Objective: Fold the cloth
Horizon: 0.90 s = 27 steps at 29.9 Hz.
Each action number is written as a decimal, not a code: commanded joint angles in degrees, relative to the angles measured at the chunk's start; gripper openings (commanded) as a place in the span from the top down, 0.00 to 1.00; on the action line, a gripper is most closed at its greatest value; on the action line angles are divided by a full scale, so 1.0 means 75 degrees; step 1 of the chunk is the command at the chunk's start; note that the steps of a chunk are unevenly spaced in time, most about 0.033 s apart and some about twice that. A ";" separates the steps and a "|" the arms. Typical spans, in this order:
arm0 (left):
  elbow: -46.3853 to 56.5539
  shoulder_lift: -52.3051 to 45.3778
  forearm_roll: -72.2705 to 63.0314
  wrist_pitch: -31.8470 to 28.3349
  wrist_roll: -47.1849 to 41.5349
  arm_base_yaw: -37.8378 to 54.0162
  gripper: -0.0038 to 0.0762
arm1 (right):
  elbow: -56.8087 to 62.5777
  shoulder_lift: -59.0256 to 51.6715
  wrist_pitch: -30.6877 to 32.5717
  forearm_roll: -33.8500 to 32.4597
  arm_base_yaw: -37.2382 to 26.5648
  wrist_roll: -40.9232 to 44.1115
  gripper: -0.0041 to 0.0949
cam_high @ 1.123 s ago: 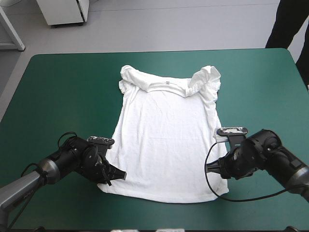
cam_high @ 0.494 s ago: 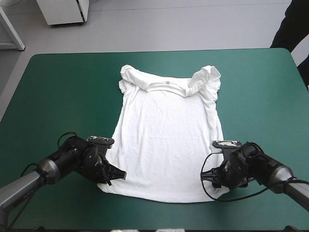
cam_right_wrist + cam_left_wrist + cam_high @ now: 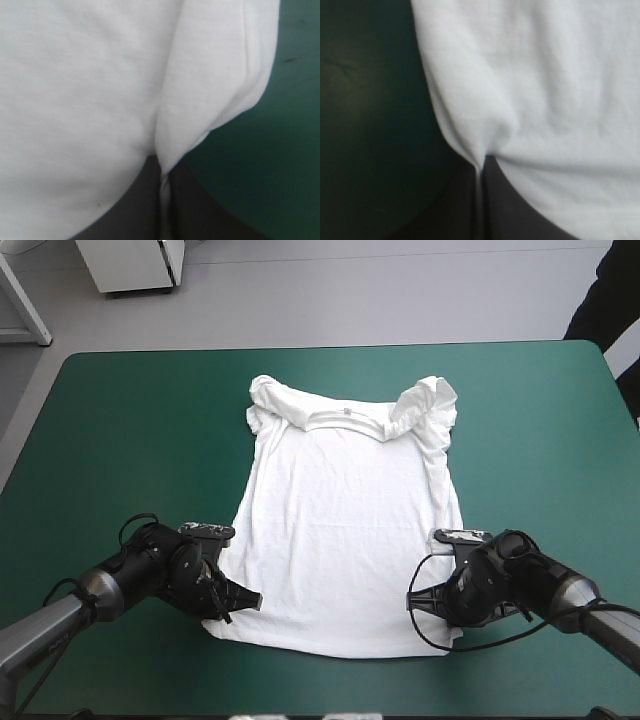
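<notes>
Pinching 2 near hem corners of the flat T-shirt [image 3: 345,520], left hand [image 3: 248,601] and right hand [image 3: 414,599] are clamped tight.

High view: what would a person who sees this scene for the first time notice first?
The white T-shirt catches the eye first. It lies spread flat in the middle of the teal-green cover, with its collar toward the far edge and its sleeves bunched. Next come the left gripper and the right gripper, each shut on one side of the T-shirt close to the near hem.
</notes>
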 commanded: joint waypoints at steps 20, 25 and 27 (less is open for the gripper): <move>-0.5927 -0.1689 0.1634 0.0548 0.0466 -0.0035 0.96 | -0.5827 -0.2236 0.1353 -0.3036 0.0007 -0.1099 0.98; -0.7757 -0.1610 0.1635 0.0129 0.1043 -0.0035 0.96 | -0.7783 -0.1961 0.1338 -0.3305 0.0007 -0.1836 0.98; -0.8419 -0.1554 0.1649 -0.0131 0.1182 -0.0035 0.96 | -0.8625 -0.1755 0.1338 -0.3305 0.0007 -0.2250 0.98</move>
